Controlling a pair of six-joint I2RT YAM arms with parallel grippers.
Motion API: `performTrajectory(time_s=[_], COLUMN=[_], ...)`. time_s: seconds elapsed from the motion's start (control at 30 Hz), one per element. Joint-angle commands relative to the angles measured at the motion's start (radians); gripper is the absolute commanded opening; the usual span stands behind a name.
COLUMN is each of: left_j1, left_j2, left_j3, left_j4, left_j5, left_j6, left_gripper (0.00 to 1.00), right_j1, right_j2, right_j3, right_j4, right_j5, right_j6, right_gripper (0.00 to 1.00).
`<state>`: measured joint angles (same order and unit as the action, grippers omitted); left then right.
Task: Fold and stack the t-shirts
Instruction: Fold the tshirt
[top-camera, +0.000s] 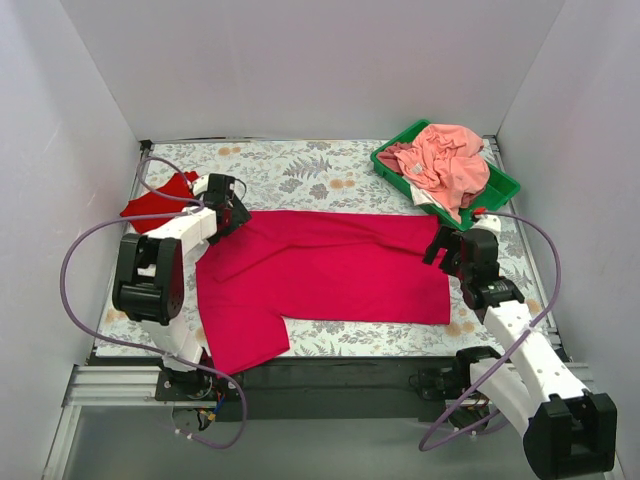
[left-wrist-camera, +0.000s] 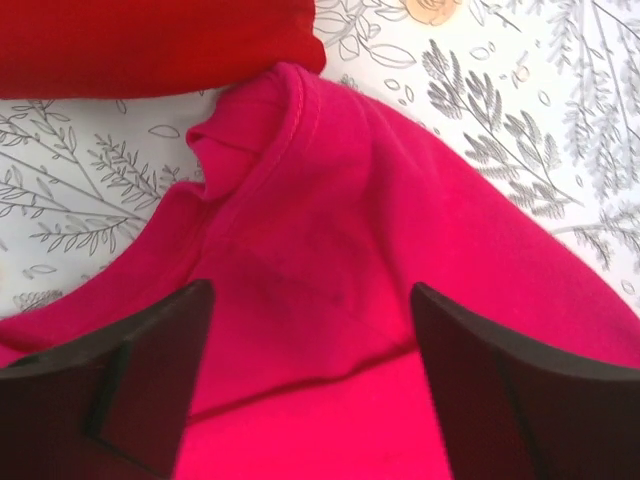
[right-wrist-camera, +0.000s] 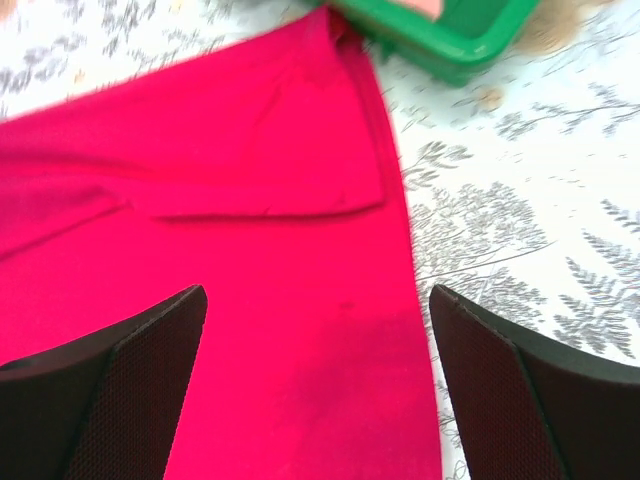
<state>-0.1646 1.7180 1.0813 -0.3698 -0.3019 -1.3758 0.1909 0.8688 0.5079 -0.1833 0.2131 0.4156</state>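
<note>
**A:** Where does the magenta t-shirt (top-camera: 320, 275) lie?

**B:** It lies spread flat across the middle of the surface (top-camera: 300, 165), which carries a grey floral print. The collar points left and the hem right. One sleeve hangs toward the near edge on the left side.

**A:** And the scarlet t-shirt (top-camera: 160, 205)?

**B:** It is at the far left. In the left wrist view its edge (left-wrist-camera: 150, 45) meets the magenta collar (left-wrist-camera: 290, 150).

**A:** What about the left pincer (top-camera: 230, 205)?

**B:** It is released, with the jaws spread wide above the collar region (left-wrist-camera: 312, 295) and nothing gripped between them. I cannot tell whether the fingertips touch the cloth.

**A:** And the right pincer (top-camera: 445, 247)?

**B:** It is also released. Its fingers (right-wrist-camera: 120, 380) stand apart over the shirt's right part, and the shirt's edge runs between them. A folded flap of magenta cloth (right-wrist-camera: 270, 150) shows just ahead of them.

**A:** Is anything else nearby?

**B:** A green tray (top-camera: 505, 187) sits at the far right corner, and salmon-pink garments (top-camera: 450, 165) are piled in it. One tray corner lies just beside the shirt's far right corner.
</note>
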Motion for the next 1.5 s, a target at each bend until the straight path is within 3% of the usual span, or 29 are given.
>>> performTrajectory(time_s=[0.0,0.17,0.37,0.57,0.7,0.8,1.07,1.37,1.4,1.43,1.47], left_j1=[0.007,0.007,0.007,0.005,-0.015,-0.035,-0.065,-0.069,-0.067,-0.067,-0.062], left_j2=[0.032,0.095,0.134,0.129,0.104,0.074,0.037,0.078,0.092,0.119,0.132], left_j3=[0.063,0.11,0.144,0.146,0.137,0.132,0.16,0.236,0.25,0.282,0.299], left_j4=[-0.004,-0.033,-0.075,-0.115,-0.144,-0.172,-0.247,-0.29,-0.297,-0.31,-0.323], left_j5=[-0.052,-0.068,-0.083,-0.063,-0.068,-0.094,-0.115,-0.276,-0.298,-0.327,-0.335], left_j6=[0.018,0.021,0.015,0.011,-0.012,-0.035,-0.075,-0.082,-0.08,-0.075,-0.078], left_gripper=[0.74,0.49,0.38,0.17,0.15,0.07,0.09,0.1,0.12,0.21,0.21], right_j1=[-0.004,-0.004,-0.002,-0.004,-0.004,-0.004,-0.004,-0.004,-0.004,-0.004,-0.005], right_j2=[-0.054,-0.091,-0.102,-0.102,-0.1,-0.096,-0.062,-0.063,-0.065,-0.071,-0.074], right_j3=[-0.015,-0.035,-0.042,-0.049,-0.052,-0.052,-0.045,-0.045,-0.046,-0.048,-0.049], right_j4=[0.035,0.031,0.033,0.031,0.031,0.033,0.031,0.031,0.033,0.033,0.031], right_j5=[0.137,0.175,0.2,0.223,0.221,0.215,0.21,0.2,0.2,0.2,0.201], right_j6=[0.038,0.037,0.037,0.037,0.042,0.043,0.045,0.035,0.034,0.034,0.034], right_gripper=[0.98,0.98,0.98,0.98,0.98,0.98,0.98,0.98,0.98,0.98,0.98])
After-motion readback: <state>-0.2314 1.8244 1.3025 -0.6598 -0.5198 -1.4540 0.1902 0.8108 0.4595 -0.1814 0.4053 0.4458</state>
